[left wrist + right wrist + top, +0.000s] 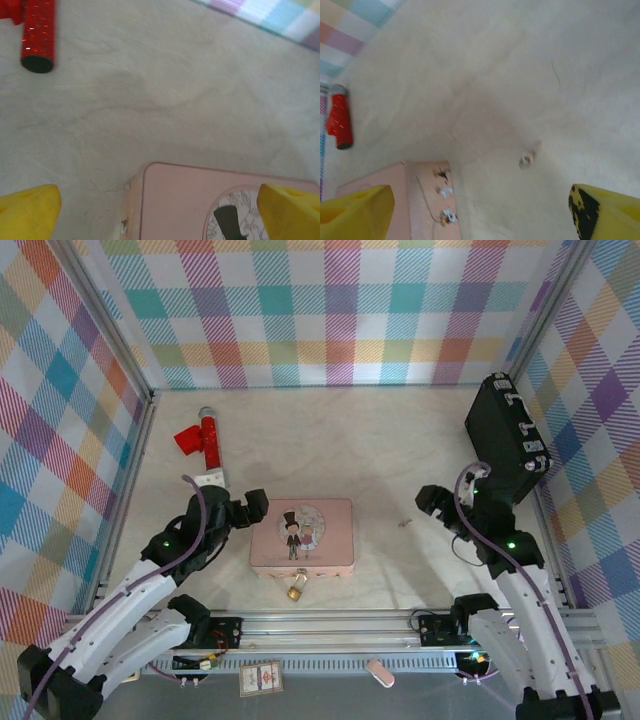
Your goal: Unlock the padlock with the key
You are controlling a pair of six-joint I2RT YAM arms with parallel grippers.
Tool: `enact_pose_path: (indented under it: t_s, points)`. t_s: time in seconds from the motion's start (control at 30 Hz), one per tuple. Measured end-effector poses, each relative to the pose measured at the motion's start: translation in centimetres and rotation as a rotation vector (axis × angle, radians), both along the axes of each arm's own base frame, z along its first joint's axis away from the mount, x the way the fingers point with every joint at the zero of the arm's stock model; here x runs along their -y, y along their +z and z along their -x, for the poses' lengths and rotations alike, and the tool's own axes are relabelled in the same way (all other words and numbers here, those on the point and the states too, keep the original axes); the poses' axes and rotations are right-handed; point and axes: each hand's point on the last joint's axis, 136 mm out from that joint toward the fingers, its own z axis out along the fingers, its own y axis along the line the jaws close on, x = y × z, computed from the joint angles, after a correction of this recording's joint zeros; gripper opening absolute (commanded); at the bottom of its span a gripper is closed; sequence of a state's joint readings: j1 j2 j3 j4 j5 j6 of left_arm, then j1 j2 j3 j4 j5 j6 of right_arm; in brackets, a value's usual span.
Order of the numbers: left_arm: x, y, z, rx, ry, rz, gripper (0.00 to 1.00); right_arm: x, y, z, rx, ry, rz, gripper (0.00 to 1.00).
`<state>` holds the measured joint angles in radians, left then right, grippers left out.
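Right gripper [480, 215] spread; small pale key [527, 157] flat on table [520, 75].

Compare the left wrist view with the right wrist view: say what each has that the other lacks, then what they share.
The left wrist view adds the drawing on the lid of the pink box. The right wrist view adds the key, lying on the table apart from the box, and small printed figures on the box's side. Both share the pink box, the red tube, the plaid wall and the table.
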<state>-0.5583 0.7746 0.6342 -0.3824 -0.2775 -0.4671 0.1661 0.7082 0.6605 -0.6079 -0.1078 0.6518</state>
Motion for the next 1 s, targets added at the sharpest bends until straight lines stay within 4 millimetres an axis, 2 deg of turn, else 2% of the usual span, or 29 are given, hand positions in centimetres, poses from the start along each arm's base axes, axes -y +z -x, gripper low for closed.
enact_pose_path:
  t_s: [0.2,0.3,0.43,0.53,0.63,0.73,0.87,1.0]
  points:
    - [1.6,-0.9,-0.3,0.058,-0.098,-0.054,1.00,-2.9,-6.4,0.7,-0.245,0.047,0.088,0.81]
    - [1.7,-1.8,0.0,0.055,-0.121,-0.093,1.00,-3.6,-8.5,0.2,-0.334,0.059,0.155,0.77]
    - [1.8,-1.4,-0.2,0.075,-0.127,-0.097,1.00,-3.6,-9.8,-1.0,-0.394,0.042,0.217,0.74]
    - [1.9,-1.4,-0.3,0.076,-0.130,-0.095,1.00,-3.8,-10.2,-2.1,-0.417,0.038,0.265,0.66]
    - [2.0,-2.0,-0.4,0.054,-0.131,-0.108,1.00,-4.6,-10.4,-3.5,-0.432,0.050,0.307,0.60]
    - [2.2,-2.9,-0.6,0.020,-0.135,-0.129,1.00,-5.3,-10.8,-4.5,-0.449,0.059,0.340,0.58]
    - [2.3,-2.8,-0.6,0.022,-0.139,-0.127,1.00,-5.6,-12.1,-5.1,-0.498,0.067,0.391,0.54]
    - [2.2,-2.2,-0.5,0.039,-0.138,-0.117,1.00,-5.4,-13.5,-5.0,-0.558,0.067,0.444,0.45]
